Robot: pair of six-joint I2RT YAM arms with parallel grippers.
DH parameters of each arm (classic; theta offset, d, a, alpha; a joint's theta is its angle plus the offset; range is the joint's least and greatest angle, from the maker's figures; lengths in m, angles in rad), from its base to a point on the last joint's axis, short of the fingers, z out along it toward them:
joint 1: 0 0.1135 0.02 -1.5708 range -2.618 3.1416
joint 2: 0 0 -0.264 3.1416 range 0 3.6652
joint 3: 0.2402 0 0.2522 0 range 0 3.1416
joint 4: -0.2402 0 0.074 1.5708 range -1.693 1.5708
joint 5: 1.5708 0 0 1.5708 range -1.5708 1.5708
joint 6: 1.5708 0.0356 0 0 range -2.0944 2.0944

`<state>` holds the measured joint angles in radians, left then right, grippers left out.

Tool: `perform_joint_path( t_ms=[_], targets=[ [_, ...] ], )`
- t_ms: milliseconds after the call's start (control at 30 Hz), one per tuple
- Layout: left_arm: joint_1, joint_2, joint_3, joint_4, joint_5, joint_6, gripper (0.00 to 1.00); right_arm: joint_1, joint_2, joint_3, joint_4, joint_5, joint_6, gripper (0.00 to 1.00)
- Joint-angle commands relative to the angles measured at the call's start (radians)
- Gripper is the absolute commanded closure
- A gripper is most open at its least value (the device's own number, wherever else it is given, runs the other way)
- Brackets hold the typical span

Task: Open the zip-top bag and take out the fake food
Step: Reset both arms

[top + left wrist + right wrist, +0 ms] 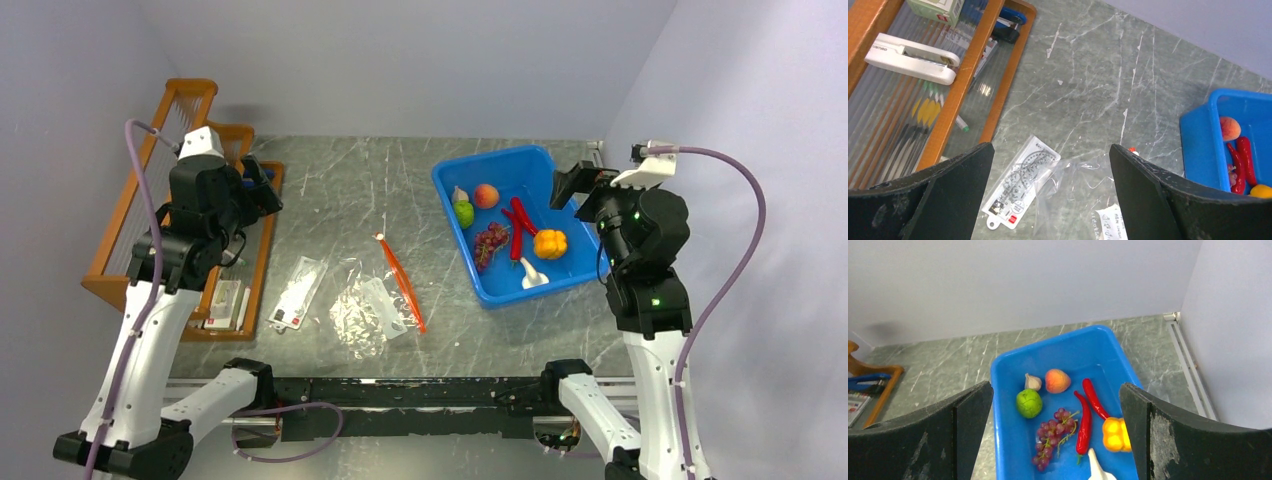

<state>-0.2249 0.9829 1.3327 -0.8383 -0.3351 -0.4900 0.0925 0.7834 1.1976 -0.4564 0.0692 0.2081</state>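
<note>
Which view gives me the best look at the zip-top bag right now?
Top external: the whole zip-top bag lies in view, orange zip strip included. Left wrist catches only part of it at the bottom edge; right wrist misses it.

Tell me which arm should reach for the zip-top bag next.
Left. The left claw, open, looks down on the zip-top bag lying left of centre. The right claw hangs open over the blue bin holding the fake food, farther from the bag.
</note>
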Motion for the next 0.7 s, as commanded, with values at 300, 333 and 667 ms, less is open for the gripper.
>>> perform_joint_path(
  t_ms=[300,333,667],
  targets=[
    [0.009,-0.113,0.088,-0.066,0.023,0.003,0.01,-0.005,0.011,0.039,-0.04,0.024,0.02,0.0],
    [0.009,-0.111,0.095,-0.07,0.025,0.001,0.01,-0.004,0.005,0.038,-0.038,0.034,0.024,0.0],
    [0.009,-0.117,0.13,-0.088,-0.009,0.01,0.01,-0.004,-0.028,0.017,-0.037,0.06,-0.019,0.0]
  ],
)
